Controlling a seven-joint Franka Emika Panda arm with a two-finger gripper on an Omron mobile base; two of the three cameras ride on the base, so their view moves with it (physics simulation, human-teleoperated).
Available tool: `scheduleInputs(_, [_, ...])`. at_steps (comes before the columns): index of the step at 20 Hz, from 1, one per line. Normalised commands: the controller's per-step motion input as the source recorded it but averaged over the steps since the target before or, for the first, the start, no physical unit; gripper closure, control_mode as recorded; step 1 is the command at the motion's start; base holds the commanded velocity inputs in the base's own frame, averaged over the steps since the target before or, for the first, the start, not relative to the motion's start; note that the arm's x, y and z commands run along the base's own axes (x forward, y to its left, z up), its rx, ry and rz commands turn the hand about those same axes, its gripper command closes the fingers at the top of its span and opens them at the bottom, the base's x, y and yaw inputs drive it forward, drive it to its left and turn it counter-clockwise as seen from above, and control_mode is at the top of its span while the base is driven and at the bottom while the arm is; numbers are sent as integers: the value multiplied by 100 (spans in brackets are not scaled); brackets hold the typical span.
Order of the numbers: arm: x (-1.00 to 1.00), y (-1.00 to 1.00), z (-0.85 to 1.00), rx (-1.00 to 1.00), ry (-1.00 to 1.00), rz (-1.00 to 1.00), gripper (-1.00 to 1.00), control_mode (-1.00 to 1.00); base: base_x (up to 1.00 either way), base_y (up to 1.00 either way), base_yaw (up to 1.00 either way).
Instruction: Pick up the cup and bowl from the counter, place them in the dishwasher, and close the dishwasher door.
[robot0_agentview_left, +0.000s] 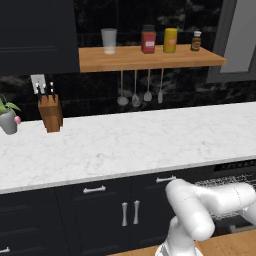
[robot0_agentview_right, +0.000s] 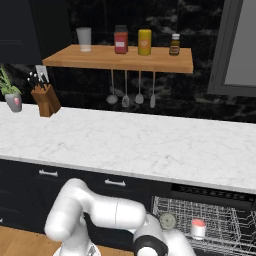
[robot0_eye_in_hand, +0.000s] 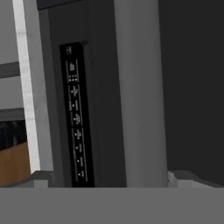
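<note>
Grey rack (robot0_agentview_right: 220, 220) held your cup (robot0_agentview_right: 198, 228); pincer (robot0_eye_in_hand: 109, 179) gaped empty by dishwasher door (robot0_eye_in_hand: 140, 87); closing seemed next.

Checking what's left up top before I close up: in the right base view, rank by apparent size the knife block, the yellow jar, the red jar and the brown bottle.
Largest to smallest:
1. knife block
2. yellow jar and red jar: about alike, not ranked
3. brown bottle
The block stands no nearer the camera than the shelf items, so its lead isn't due to nearness.
</note>
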Motion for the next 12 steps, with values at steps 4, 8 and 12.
scheduleInputs(4, [100, 8, 0, 0, 1, 0, -100, -100, 0, 0, 0])
scheduleInputs(8, [100, 8, 0, 0, 0, 0, -100, -100, 0, 0, 0])
scheduleInputs(12, [100, 11, 0, 0, 0, -1, -100, -100, 0, 0, 0])
